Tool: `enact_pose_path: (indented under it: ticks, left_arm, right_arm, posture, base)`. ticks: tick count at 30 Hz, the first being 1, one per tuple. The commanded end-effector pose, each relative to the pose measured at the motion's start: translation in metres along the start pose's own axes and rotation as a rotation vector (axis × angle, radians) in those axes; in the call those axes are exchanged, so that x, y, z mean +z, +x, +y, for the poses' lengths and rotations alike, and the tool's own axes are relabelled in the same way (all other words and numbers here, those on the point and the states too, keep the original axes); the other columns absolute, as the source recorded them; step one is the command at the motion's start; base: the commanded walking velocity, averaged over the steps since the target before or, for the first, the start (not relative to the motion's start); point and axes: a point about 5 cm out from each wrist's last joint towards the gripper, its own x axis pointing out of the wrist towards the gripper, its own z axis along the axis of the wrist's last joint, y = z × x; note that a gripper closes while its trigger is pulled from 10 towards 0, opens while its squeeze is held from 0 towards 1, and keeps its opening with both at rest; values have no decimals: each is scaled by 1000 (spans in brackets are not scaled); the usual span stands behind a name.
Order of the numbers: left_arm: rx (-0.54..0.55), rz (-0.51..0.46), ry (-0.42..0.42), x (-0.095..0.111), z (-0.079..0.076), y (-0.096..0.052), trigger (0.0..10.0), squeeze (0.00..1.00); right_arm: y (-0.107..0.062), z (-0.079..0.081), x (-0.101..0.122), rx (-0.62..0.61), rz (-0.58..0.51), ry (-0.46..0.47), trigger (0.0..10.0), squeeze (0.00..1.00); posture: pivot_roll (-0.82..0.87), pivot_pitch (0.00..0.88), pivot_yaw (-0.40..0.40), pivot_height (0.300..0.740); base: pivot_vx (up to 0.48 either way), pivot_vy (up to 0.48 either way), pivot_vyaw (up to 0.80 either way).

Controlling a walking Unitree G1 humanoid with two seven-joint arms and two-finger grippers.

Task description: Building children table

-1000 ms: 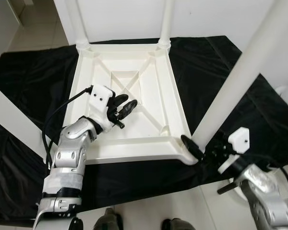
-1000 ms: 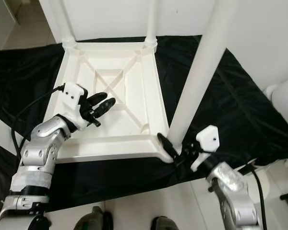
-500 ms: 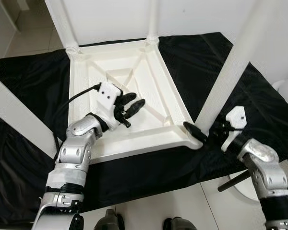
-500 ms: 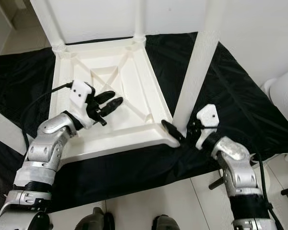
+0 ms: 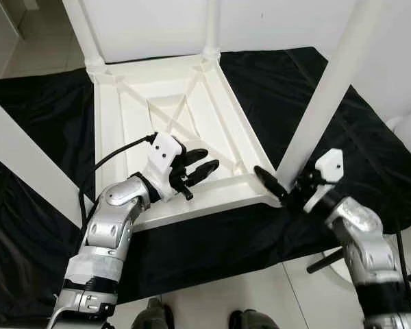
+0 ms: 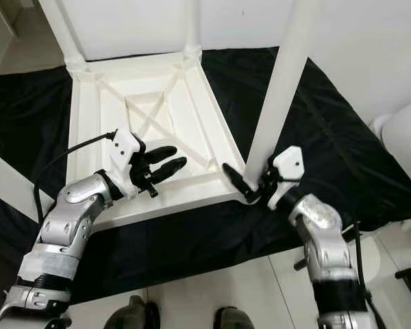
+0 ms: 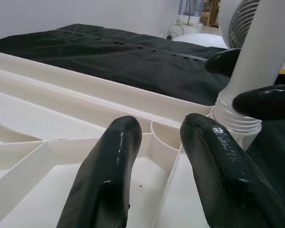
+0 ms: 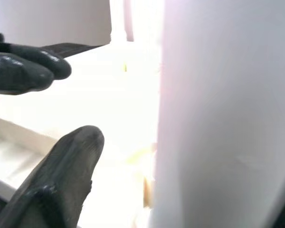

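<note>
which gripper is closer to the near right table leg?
Right. The right gripper is at the base of the leg, fingers around it. The left gripper hovers apart, open over the upturned tabletop.

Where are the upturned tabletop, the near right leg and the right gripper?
tabletop [image 5: 116,130], left eye view, on its left rim.
near right leg [image 5: 325,89], left eye view, mid-shaft.
right gripper [image 6: 255,188], right eye view, between its fingertips at the leg's base.
</note>
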Motion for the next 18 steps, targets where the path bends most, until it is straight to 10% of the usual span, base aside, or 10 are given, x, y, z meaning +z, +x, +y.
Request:
enact_pose_path:
  ticks: [1, 12, 14, 15, 18]
  left_arm:
    - [-16, 16, -8, -4, -1, -5, 10000, 0]
    - [-248, 40, 41, -6, -15, -21, 10000, 0]
    - [-251, 40, 34, -7, -15, -21, 10000, 0]
    - [-259, 45, 27, -8, -16, -22, 10000, 0]
    - [-261, 40, 35, -7, -17, -22, 10000, 0]
  right_arm:
    - [0, 4, 4, 10, -23, 9, 10000, 0]
    - [-13, -1, 9, 34, 30, -49, 10000, 0]
    - [-14, -2, 9, 37, 38, -47, 8314, 0]
    - [-16, -1, 9, 37, 44, -48, 941, 0]
    - [-17, -1, 9, 35, 52, -47, 0, 0]
  posture:
    - [18, 75, 12, 740]
    - [3, 48, 10, 740]
    - [3, 43, 9, 740]
    - [3, 34, 9, 740]
    - [4, 24, 8, 740]
  base:
    - [0, 0, 0]
    - [0, 0, 0]
    - [0, 0, 0]
    - [0, 0, 0]
    - [0, 0, 0]
